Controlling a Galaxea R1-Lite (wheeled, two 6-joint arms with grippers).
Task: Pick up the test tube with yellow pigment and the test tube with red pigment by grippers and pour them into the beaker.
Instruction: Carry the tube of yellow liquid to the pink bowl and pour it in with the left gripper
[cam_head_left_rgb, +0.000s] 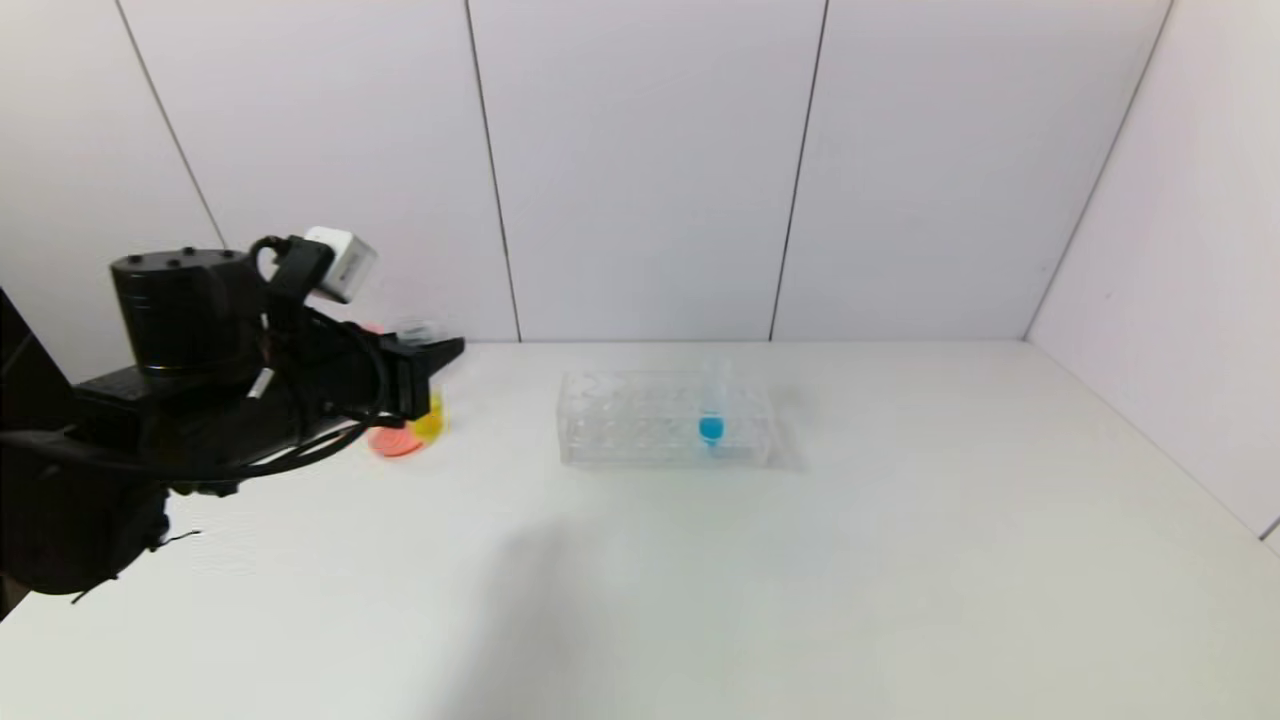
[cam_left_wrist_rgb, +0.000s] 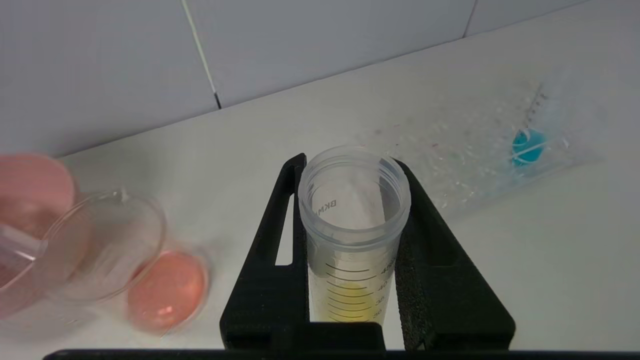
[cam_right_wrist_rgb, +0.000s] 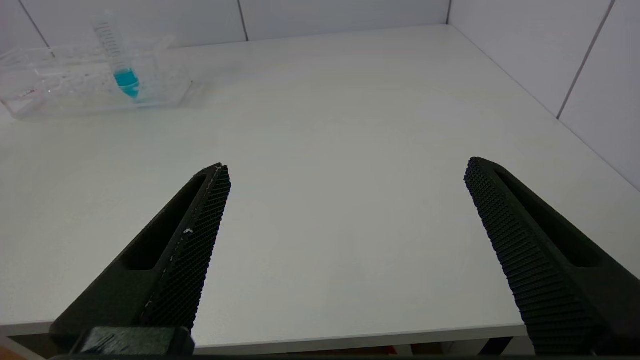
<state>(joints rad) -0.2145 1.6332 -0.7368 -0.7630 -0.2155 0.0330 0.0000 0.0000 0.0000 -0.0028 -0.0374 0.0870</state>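
Note:
My left gripper (cam_head_left_rgb: 440, 355) (cam_left_wrist_rgb: 350, 161) is shut on the test tube with yellow pigment (cam_left_wrist_rgb: 353, 235), a clear graduated tube held upright with its mouth open. Its yellow tip (cam_head_left_rgb: 431, 424) hangs just right of the beaker (cam_head_left_rgb: 393, 440) (cam_left_wrist_rgb: 107, 245), which has red-orange liquid in its bottom. The tube is beside the beaker, not over its mouth. The test tube with red pigment is out of view. My right gripper (cam_right_wrist_rgb: 345, 167) is open and empty above the table's near edge; the head view does not show it.
A pink bowl (cam_left_wrist_rgb: 31, 189) stands right behind the beaker. A clear many-holed rack (cam_head_left_rgb: 665, 418) (cam_right_wrist_rgb: 75, 87) sits mid-table with a blue-liquid tube (cam_head_left_rgb: 711, 425) (cam_left_wrist_rgb: 527, 146) (cam_right_wrist_rgb: 125, 80) standing in it. White walls close the back and right side.

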